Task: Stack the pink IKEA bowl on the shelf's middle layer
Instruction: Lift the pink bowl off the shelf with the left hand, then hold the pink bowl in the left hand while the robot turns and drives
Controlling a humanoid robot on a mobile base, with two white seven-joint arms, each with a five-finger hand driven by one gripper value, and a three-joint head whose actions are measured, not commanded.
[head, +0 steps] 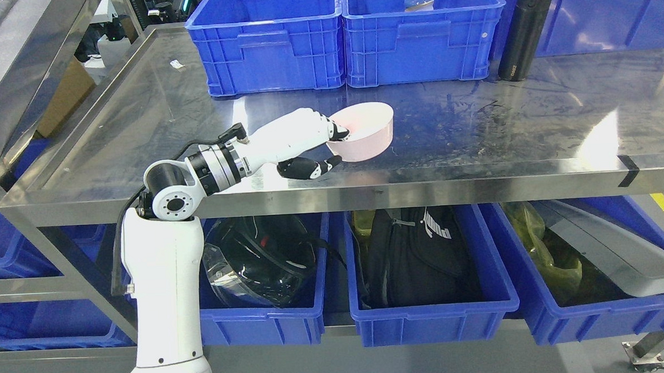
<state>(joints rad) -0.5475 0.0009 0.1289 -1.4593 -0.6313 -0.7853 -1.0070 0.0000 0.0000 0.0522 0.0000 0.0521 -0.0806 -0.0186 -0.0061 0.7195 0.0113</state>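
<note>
A pink bowl (366, 130) is held up above the front middle of the steel shelf surface (475, 130), tilted slightly toward me. My left hand (330, 147) reaches in from the lower left and grips the bowl's left rim: fingers hook over the rim from above, the thumb (309, 167) lies below its outer wall. I see only one pink bowl. My right hand is out of the picture.
Two blue crates (264, 49) (421, 42) stand at the back of the shelf, a black flask (525, 28) to their right. Below, blue bins hold a black helmet (262, 259), a black bag (419, 255) and yellow-green plastic (542, 250). Steel frame at left.
</note>
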